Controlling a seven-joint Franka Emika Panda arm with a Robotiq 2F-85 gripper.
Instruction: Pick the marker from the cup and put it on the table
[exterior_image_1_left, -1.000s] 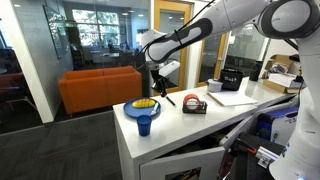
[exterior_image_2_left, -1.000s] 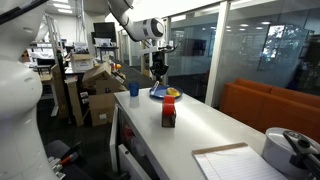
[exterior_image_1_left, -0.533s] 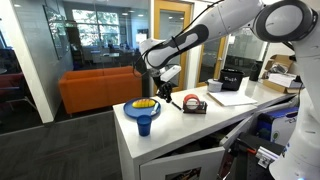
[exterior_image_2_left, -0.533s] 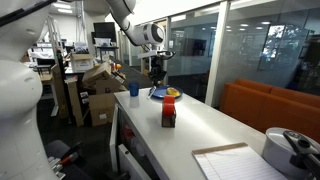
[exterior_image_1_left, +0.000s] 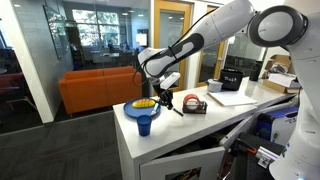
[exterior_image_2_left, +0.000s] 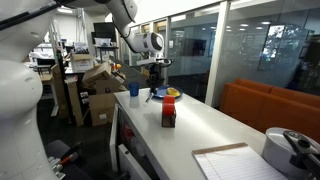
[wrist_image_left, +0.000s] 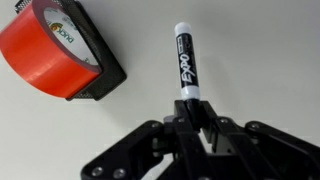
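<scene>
1. Over the end stretch of the worktop (wrist_image_left: 265, 60), wrist view: the gripper (wrist_image_left: 197, 118) is clenched on one end of the marker (wrist_image_left: 186, 60). The fingers pinch the barrel from both sides, and the dark, white-labelled body points away from the gripper.
2. Marker location: held in the gripper, clear of the cup. Only bare white worktop shows behind its whole length. Cannot tell whether the free end touches the surface.
3. A red tape dispenser (wrist_image_left: 60, 45) sits to one side of the marker, apart from it and not touching.
4. In an exterior view the gripper (exterior_image_1_left: 163, 96) hangs low over the worktop. It is between the blue cup (exterior_image_1_left: 146, 126), which stands at the end edge, and the tape dispenser (exterior_image_1_left: 193, 103), which is further along toward the middle.
5. A blue dish (exterior_image_1_left: 143, 107) carrying something yellow stands just beside the cup.
6. In an exterior view the cup (exterior_image_2_left: 133, 89) stands upright near the far end edge.
7. Progress (judgement): extraction from the cup looks done.
8. Left to do: bring the marker down flat onto bare worktop between the cup and the tape dispenser, release the fingers, and withdraw. Placement is not yet done, since the gripper grasps the marker.
</scene>
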